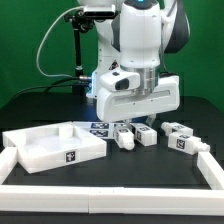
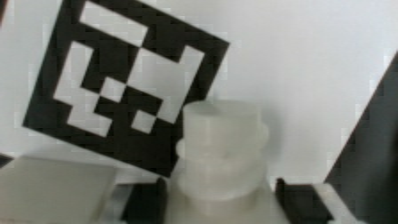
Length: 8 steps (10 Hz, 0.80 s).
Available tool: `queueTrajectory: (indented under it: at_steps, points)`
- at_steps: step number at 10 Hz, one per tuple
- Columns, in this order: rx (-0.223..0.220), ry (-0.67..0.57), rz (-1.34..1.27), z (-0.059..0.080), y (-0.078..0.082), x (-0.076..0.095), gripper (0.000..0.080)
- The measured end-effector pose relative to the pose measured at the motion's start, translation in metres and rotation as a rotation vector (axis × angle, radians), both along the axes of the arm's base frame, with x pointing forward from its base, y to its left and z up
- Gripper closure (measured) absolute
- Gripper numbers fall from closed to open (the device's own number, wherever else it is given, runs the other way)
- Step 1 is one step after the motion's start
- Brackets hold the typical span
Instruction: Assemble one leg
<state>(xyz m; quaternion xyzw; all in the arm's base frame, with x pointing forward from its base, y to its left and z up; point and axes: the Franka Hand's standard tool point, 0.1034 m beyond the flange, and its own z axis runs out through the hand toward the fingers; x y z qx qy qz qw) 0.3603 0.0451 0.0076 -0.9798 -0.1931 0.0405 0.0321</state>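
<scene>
My gripper (image 1: 147, 121) hangs low over the table, in the middle of a row of small white legs. In the wrist view the gripper (image 2: 228, 196) has its two dark fingers (image 2: 157, 202) pressed against both sides of the leg (image 2: 228, 150), which shows its round white end. A white surface with a big black-and-white tag (image 2: 125, 90) lies behind the leg. Other legs lie beside the gripper: one (image 1: 125, 139) on the exterior view's left, two (image 1: 178, 132) (image 1: 190, 144) on its right.
The big white tray-like panel (image 1: 30, 148) with raised rims lies at the exterior view's left. The marker board (image 1: 100, 127) lies behind the legs. A white border rail (image 1: 110, 190) runs along the front and the right side (image 1: 214, 165).
</scene>
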Motion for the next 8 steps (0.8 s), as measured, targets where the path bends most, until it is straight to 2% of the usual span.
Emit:
queueTrajectory:
  at_steps: [1, 3, 4, 5, 6, 8]
  points:
    - [0.0, 0.0, 0.0, 0.0, 0.0, 0.0, 0.0514]
    - [0.0, 0.0, 0.0, 0.0, 0.0, 0.0, 0.0228]
    - [-0.001, 0.012, 0.005, 0.001, -0.001, -0.001, 0.0228]
    - [-0.002, 0.075, 0.007, 0.016, -0.015, -0.003, 0.0166]
    - [-0.001, 0.07, 0.0, 0.034, -0.031, 0.003, 0.0155]
    - [0.01, 0.076, 0.025, 0.047, -0.068, 0.012, 0.0151]
